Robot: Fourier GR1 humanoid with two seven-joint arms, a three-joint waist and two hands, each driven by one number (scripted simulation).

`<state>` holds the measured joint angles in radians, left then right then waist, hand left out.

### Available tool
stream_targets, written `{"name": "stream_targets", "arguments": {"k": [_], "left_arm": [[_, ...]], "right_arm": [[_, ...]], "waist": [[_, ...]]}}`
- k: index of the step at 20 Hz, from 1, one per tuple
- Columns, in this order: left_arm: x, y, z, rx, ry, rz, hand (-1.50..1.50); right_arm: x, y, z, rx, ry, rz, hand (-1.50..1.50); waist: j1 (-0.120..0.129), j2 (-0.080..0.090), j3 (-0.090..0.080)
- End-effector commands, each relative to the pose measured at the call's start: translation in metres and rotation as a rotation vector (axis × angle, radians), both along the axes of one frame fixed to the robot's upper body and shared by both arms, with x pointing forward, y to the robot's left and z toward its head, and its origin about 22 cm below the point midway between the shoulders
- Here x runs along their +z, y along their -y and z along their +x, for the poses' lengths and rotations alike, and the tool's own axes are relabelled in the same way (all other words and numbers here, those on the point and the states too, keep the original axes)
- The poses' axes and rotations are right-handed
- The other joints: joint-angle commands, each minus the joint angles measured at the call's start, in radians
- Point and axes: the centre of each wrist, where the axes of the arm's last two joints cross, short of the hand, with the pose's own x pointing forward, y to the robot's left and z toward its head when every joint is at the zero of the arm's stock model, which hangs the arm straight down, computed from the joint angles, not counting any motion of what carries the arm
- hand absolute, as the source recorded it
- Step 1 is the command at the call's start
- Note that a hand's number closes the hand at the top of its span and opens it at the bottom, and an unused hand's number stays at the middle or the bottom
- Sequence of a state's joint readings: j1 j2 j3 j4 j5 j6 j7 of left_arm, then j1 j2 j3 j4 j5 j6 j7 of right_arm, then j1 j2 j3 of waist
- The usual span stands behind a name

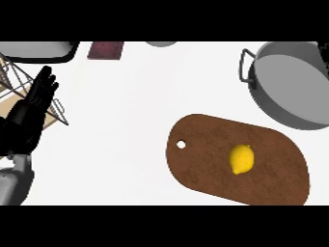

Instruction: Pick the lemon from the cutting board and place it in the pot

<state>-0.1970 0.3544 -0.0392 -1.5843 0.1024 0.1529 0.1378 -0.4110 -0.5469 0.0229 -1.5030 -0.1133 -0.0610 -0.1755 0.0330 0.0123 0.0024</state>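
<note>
Lemon (241, 159) lay untouched on cutting board (239, 160), pot (294, 84) just beyond. Left robot hand (30, 108) rested open, empty; right partly in view. Risk: the rounded fruit rolling if nudged.

A white counter (131, 125) is carrying a brown cutting board (217, 164); a grey pot (292, 89) is sitting just beyond the board, and a maroon pad (105, 49) far beyond-left.

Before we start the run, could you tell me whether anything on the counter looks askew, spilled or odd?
Nothing stands out. The lemon lies whole on the cutting board, the pot sits upright beyond it, and the left hand rests open at the left edge.
</note>
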Motion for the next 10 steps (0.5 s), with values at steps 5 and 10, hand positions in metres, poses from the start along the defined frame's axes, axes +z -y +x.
{"name": "stream_targets", "arguments": {"k": [5, 10], "left_arm": [[-0.005, 0.023, -0.001, -0.040, -0.079, -0.140, 0.00], [-0.024, 0.038, -0.013, -0.028, -0.169, -0.214, 0.00]], "right_arm": [[-0.092, -0.089, -0.011, 0.162, -0.442, 0.377, -1.50], [-0.102, -0.043, -0.036, -0.306, -0.187, -0.077, -1.50]], "waist": [[-0.006, -0.008, -0.001], [-0.068, -0.029, -0.004]]}}
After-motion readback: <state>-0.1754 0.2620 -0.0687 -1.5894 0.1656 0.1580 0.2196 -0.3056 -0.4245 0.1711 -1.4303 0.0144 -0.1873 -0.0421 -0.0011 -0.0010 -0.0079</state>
